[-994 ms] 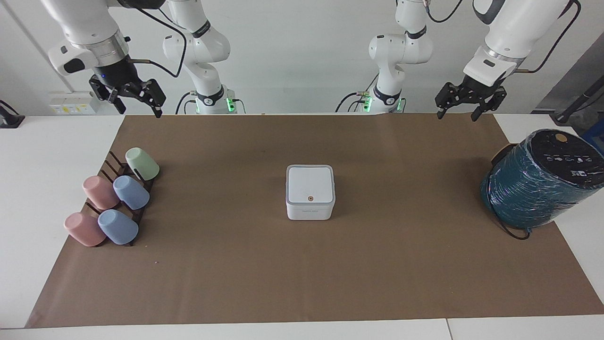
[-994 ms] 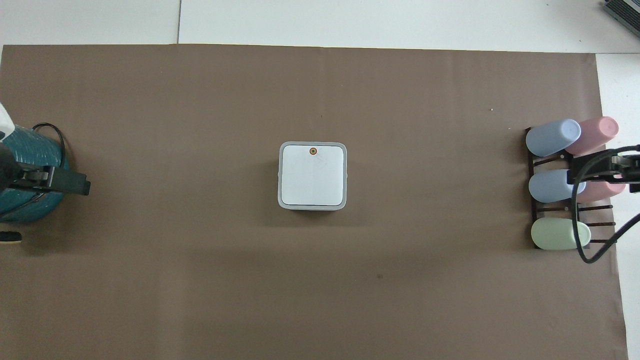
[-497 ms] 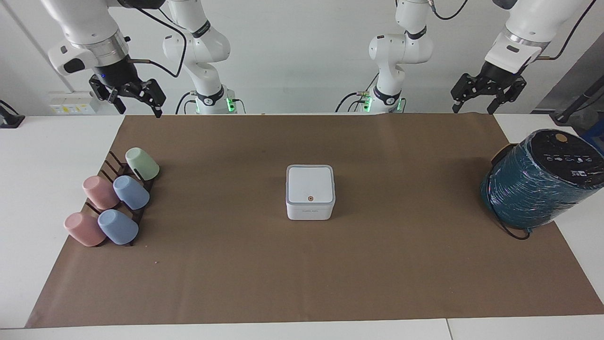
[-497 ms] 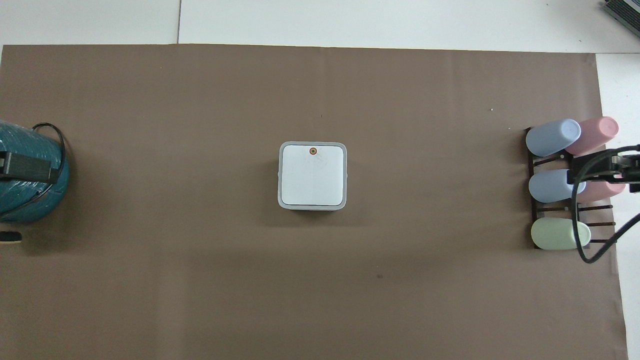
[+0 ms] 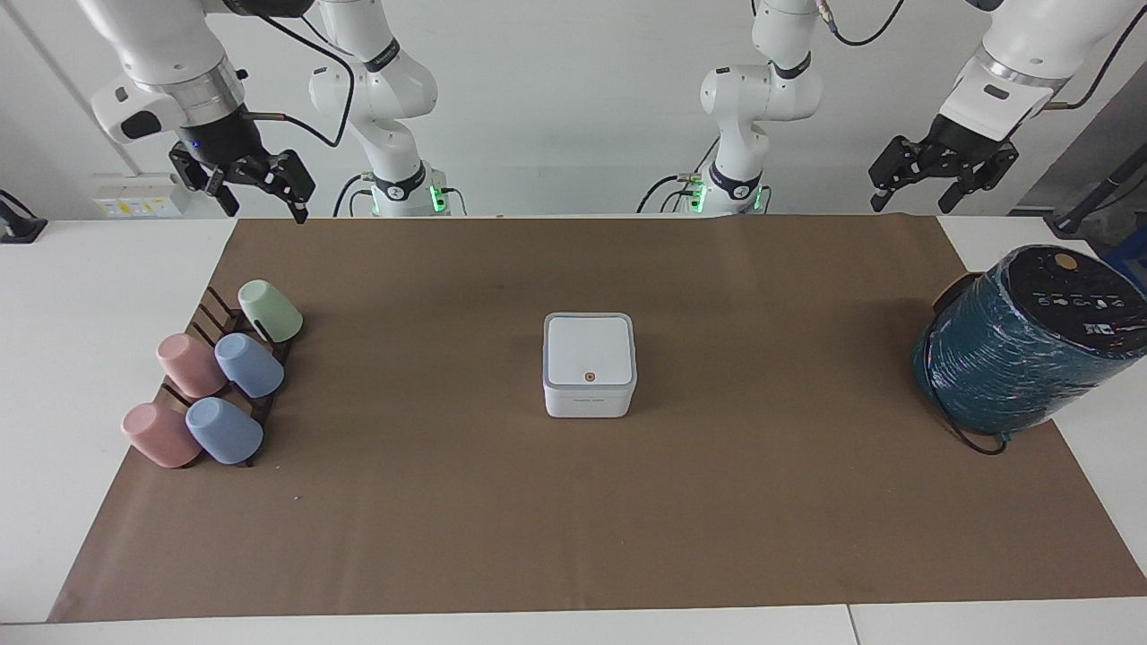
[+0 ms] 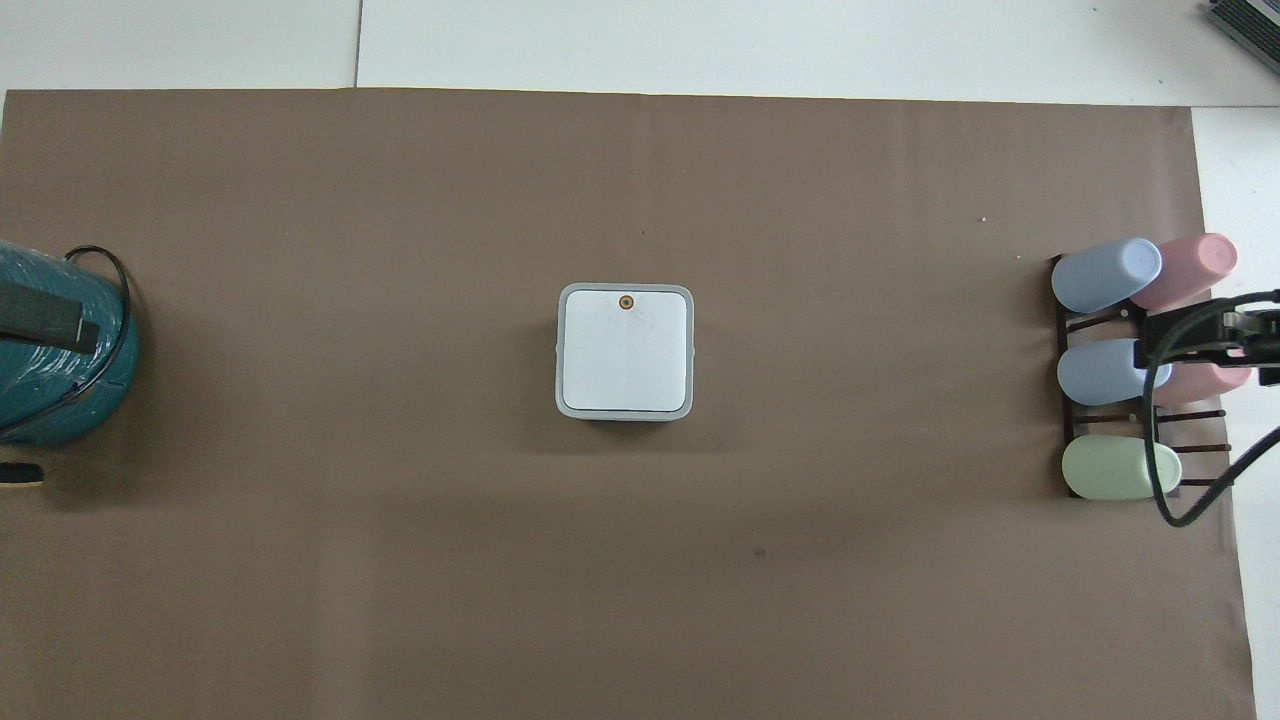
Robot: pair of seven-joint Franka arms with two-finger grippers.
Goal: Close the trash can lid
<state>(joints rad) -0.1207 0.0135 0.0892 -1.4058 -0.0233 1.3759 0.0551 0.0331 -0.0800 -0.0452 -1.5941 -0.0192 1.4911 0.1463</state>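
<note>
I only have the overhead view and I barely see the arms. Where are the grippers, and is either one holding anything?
Observer: The left gripper hangs open and empty, raised high at the left arm's end of the table.
Operator: And the right one?
Observer: The right gripper is open and empty too, up over the cup rack at the right edge of the brown mat.
Operator: From the side, does the lid sit flat?
Observer: Yes. The lid lies level inside the grey rim of the trash can, with no gap showing at the front.
</note>
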